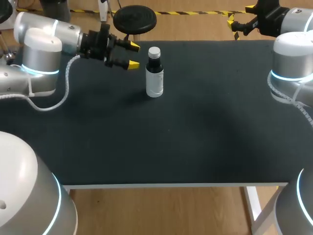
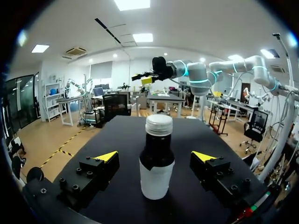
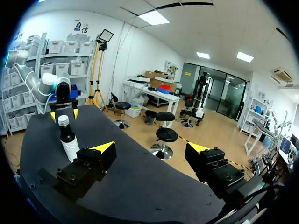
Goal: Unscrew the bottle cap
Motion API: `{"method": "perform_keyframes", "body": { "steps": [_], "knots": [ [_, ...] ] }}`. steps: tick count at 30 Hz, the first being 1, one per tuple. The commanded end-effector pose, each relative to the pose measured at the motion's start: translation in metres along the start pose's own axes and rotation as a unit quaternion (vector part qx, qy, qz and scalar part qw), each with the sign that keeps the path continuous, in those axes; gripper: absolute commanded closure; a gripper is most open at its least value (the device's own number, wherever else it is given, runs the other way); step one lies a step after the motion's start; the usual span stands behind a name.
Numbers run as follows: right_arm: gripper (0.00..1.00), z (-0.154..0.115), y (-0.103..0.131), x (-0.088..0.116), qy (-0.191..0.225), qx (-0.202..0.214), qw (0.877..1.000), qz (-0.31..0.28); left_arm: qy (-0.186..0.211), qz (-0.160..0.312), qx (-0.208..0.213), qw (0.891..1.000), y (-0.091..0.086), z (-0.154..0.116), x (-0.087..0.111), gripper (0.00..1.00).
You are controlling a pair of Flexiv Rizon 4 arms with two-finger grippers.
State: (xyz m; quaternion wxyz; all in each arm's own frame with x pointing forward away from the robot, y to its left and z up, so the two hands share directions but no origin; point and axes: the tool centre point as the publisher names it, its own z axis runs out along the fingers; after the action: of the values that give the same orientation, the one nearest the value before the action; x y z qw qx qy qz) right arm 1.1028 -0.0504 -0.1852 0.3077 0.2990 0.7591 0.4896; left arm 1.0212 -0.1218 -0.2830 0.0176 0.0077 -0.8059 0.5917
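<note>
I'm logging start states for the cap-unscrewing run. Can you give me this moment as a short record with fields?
bottle: upright on the black table, dark contents, white label
cap: white, on the bottle
left gripper: open, beside the bottle's upper part, bottle ahead of the gap between its fingers, not touching
right gripper: open, near the table's far right corner, well away from the bottle
task state: cap not yet gripped

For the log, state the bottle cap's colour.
The cap is white, clearest in the left wrist view.
</note>
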Motion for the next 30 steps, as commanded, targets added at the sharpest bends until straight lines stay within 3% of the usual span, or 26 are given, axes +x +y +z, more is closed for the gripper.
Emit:
{"method": "perform_keyframes", "body": {
  "steps": [1, 17, 30],
  "knots": [
    [0.0, 0.0, 0.0, 0.0, 0.001, 0.0, 1.0, 0.0, 0.015, 0.0, -0.011, 1.0, -0.001, 0.011, -0.008, 0.0],
    [0.0, 0.0, 0.0, 0.0, 0.001, 0.0, 1.0, 0.0, 0.035, 0.01, 0.003, 0.999, -0.008, 0.038, -0.009, 0.0],
    [0.0, 0.0, 0.0, 0.0, 0.001, 0.0, 1.0, 0.0, 0.051, 0.009, 0.017, 0.998, -0.011, 0.057, 0.003, 0.0]
  ]
}}
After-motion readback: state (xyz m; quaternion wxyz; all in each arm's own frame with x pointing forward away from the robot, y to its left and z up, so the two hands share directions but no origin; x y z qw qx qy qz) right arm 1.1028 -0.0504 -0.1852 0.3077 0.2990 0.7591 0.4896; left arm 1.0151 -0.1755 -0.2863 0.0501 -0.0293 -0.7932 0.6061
